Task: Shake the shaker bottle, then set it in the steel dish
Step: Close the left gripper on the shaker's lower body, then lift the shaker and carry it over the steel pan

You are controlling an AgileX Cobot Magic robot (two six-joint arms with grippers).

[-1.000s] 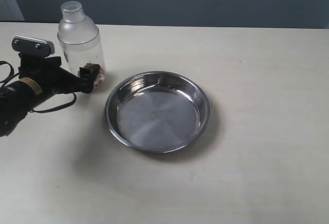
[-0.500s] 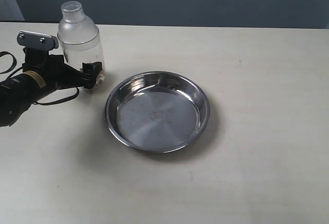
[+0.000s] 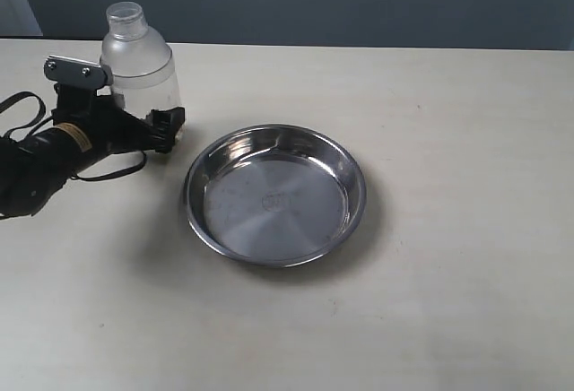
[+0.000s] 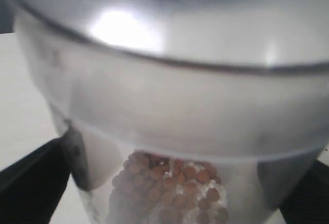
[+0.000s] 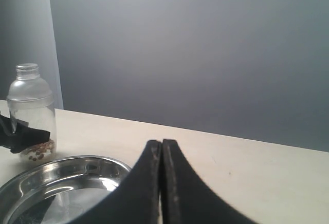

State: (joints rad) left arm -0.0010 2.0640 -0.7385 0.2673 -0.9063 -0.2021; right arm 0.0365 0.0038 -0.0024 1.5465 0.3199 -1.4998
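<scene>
Beside the steel dish (image 3: 194, 204) on the worktop (image 3: 448, 140), the shaker bottle (image 3: 139, 59) is standing upright. My left hand (image 3: 155, 122) is straddling its grain-filled base; I cannot tell whether it is gripping. My right hand (image 5: 162, 143) is pressing its fingers together.

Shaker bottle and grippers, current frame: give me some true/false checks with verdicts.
1. The shaker bottle stands upright on the table. True.
2. It sits in the steel dish. False: it stands beside the dish.
3. The left gripper has a finger on each side of the bottle's lower body. True.
4. The right gripper is open. False: its fingers are pressed together, holding nothing.
5. The bottle is empty. False: brown grains lie at its bottom.
</scene>
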